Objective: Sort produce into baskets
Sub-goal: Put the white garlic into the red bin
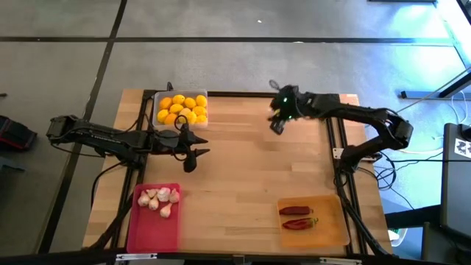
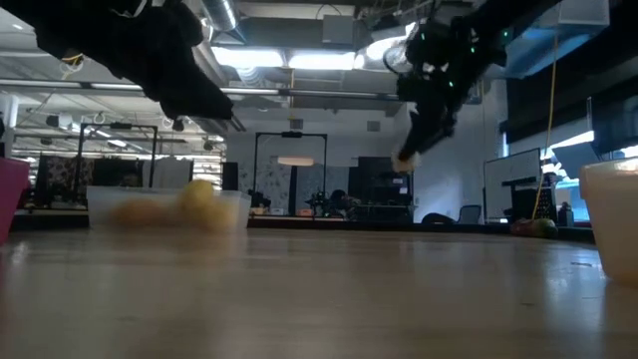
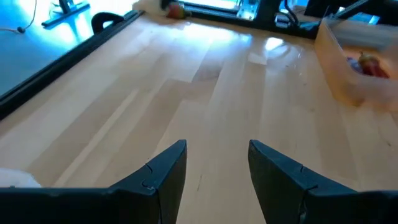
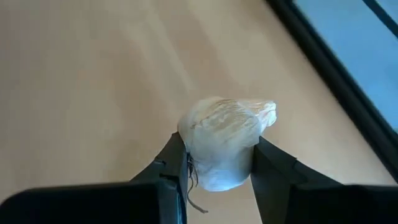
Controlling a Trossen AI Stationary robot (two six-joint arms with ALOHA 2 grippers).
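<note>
My right gripper [image 1: 277,125] hangs over the table's far middle, shut on a whitish garlic bulb [image 4: 224,137]. My left gripper [image 1: 193,156] hovers open near the clear basket [image 1: 156,99], which holds several yellow fruits [image 1: 182,109]. Nothing lies between its fingers [image 3: 168,168]. More garlic bulbs [image 1: 160,200] lie in the pink basket [image 1: 151,232] at the near left. Two red chili peppers [image 1: 298,217] lie in the orange basket [image 1: 331,228] at the near right. My right gripper pinches the garlic bulb between its two fingers, on the bulb's two opposite sides [image 4: 186,149] near its root end. The fingers slant down from above. The bulb [image 2: 406,158] is lifted well clear of the table, its pointed tip [image 4: 264,112] away from the wrist.
Bare wooden table lies between the three baskets and under both grippers. Dark frame rails [image 1: 335,140] run along the table's left and right sides. The orange basket [image 3: 354,68] also shows in the left wrist view.
</note>
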